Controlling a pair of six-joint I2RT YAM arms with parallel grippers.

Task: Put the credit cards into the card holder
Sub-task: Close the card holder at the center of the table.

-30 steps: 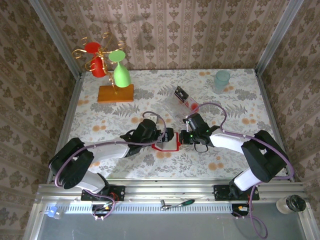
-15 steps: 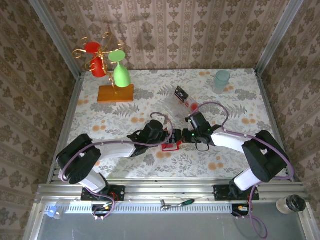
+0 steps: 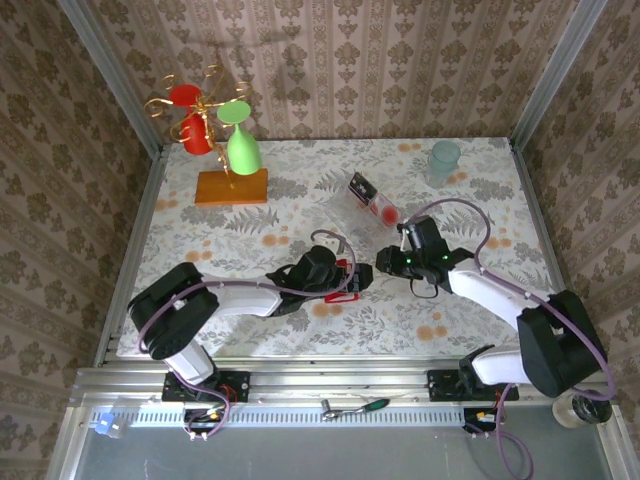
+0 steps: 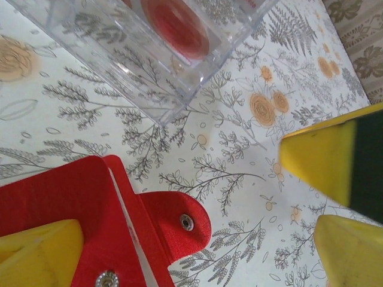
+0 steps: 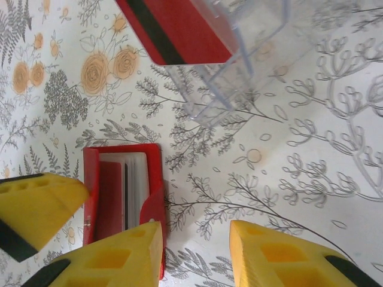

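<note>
The card holder (image 3: 342, 282) lies on the table (image 3: 470, 190) between the two arms. The left gripper (image 4: 197, 227) stands wide open over it. One yellow finger (image 4: 36, 254) is above the red cover, but I cannot tell if it presses on it. The right gripper (image 5: 194, 233) is just to the right of the holder. Its jaws are a little apart and there is nothing between them.

The coming move depends on where the credit cards (image 4: 176, 27) are. They stand in a clear tray (image 5: 227, 89) just beyond the holder, on the far side from the arm bases. The tray's long side runs obliquely toward the back left. The right arm is the nearer one to it, so I think this arm should reach forward for the next card.

The holder is a flat folding piece, bright red, probably leather-like, with a rounded flap and metal snaps. Its inner pocket is pale, with a thin dark line that may be the edge of a card. The tray is hard, transparent plastic with straight walls. The cards are thin and stiff. One shows a red round blotch and another is red with a black stripe. The tablecloth is smooth and flowered.
</note>
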